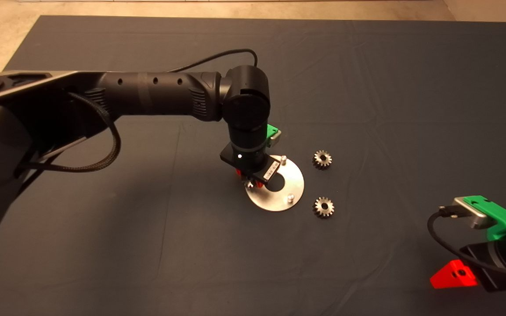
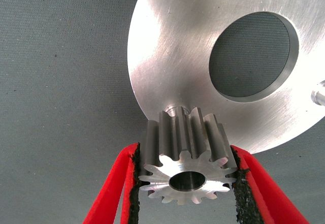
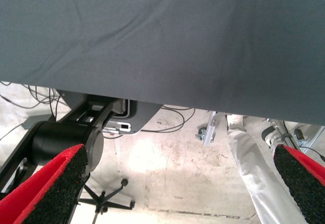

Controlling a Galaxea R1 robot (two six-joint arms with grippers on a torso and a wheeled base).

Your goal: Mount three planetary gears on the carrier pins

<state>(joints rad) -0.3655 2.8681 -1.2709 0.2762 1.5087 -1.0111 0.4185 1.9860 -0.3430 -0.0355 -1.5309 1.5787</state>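
Steel disc (image 1: 275, 195) sits flat on the surface w/ pins (image 1: 291, 198) upright. Left hand (image 2: 187, 183) is clamped across the teeth of one gear (image 2: 185, 160), over the disc edge by a pin. Right hand (image 3: 167, 183) is parked lower right, fingers apart. Two gears (image 1: 322, 159) lie just beside the disc. Gear probably rigid, heavy for its size, slick: grip on the flanks.

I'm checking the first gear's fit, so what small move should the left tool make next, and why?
Probably ease straight down. The left tool is shut on a gear, which stands over a pin at the disc's edge, with only the pin's top showing behind the teeth. Whether it is seated is unclear. Two gears wait on the mat; the right tool is parked.
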